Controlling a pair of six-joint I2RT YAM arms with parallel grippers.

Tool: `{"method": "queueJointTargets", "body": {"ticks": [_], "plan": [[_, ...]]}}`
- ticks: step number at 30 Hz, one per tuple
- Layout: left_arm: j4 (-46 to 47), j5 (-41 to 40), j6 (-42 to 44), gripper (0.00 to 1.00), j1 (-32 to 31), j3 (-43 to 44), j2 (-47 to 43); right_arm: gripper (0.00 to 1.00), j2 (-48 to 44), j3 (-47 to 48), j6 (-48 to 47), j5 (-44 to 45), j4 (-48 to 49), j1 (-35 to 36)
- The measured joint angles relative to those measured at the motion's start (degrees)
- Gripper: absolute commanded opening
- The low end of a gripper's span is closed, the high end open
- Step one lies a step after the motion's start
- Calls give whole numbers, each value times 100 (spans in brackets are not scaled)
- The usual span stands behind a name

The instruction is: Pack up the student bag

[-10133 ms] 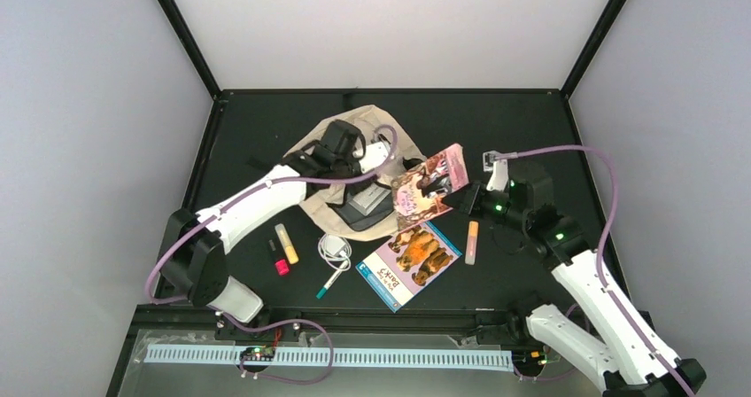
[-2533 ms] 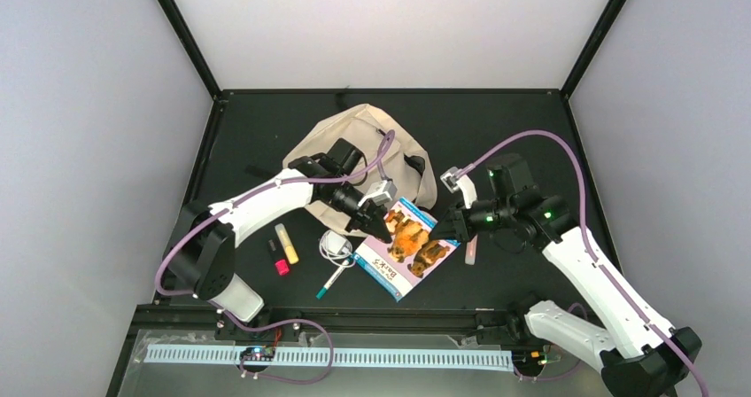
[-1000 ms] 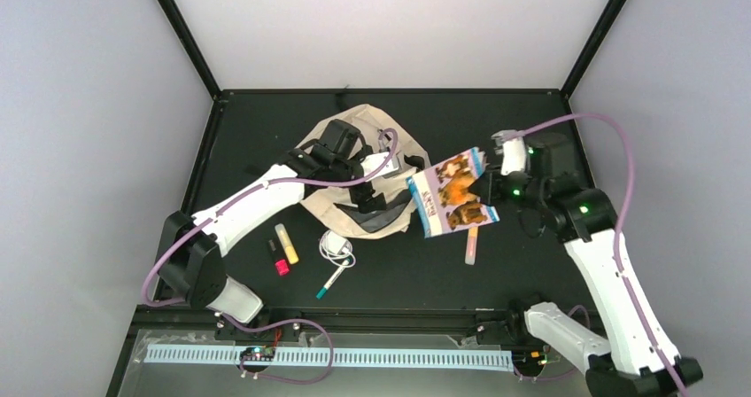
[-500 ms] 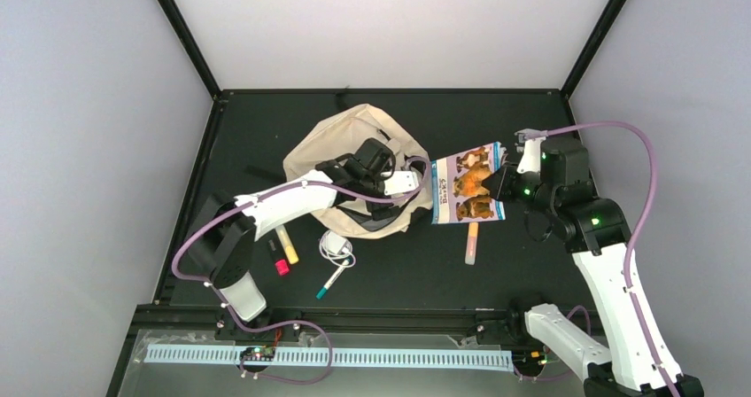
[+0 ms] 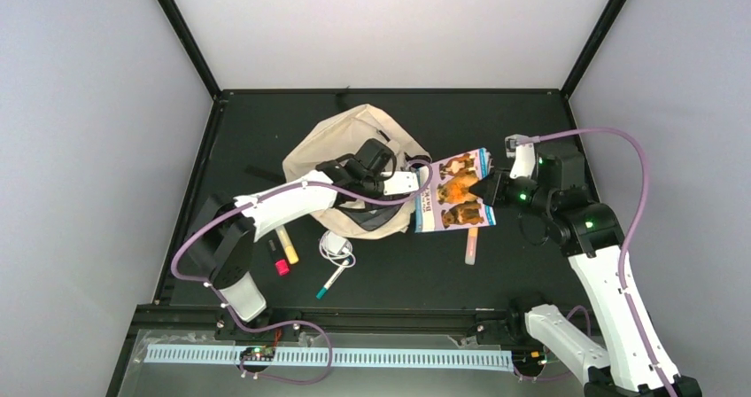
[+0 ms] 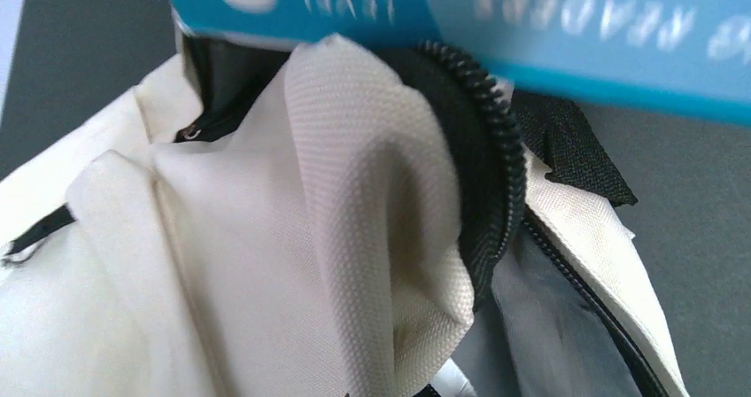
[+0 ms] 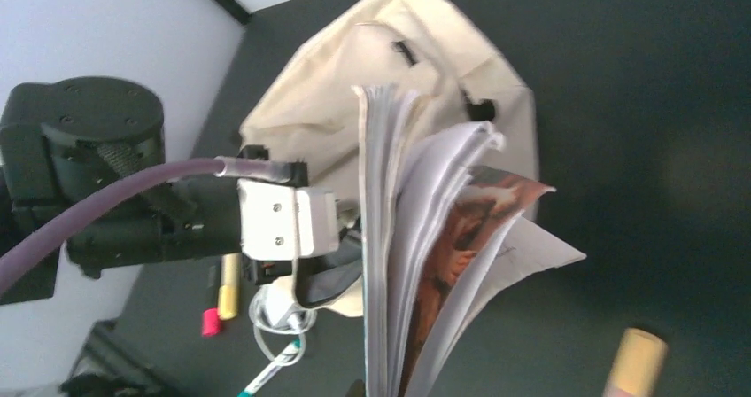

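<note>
The cream student bag lies at the middle of the black table, its zipped opening facing right. My left gripper is shut on the edge of that opening. In the left wrist view the cream fabric and the dark zipper fill the frame below the book's blue edge, and the fingers are hidden. My right gripper is shut on a thin book with dog pictures, holding it above the table just right of the opening. The book's pages fan out, and its blue edge reaches the bag.
In front of the bag lie a yellow highlighter, a pink marker, a coiled white cable and a teal pen. A peach highlighter lies under the book's near edge. Black frame rails border the table.
The left gripper has moved a little right and down at the bag's opening and is shut on its edge. The right gripper has carried the book a little right and up.
</note>
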Motion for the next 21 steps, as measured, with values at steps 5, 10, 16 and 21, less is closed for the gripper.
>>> {"method": "queueJointTargets", "body": {"ticks": [5,10,16,21], "plan": [[-293,155,11,2,225,92,-505,1,-11,-323,136,-988,612,-4],[-437,302,4,2,573,448,-833,1,-85,-1394,911,-1878,1840,52],[-623,503,-48,2,625,588,-861,1,345,-2181,1744,-2201,2702,229],[-741,520,-68,2,632,614,-940,1,730,-2229,2092,-2149,3145,232]]}}
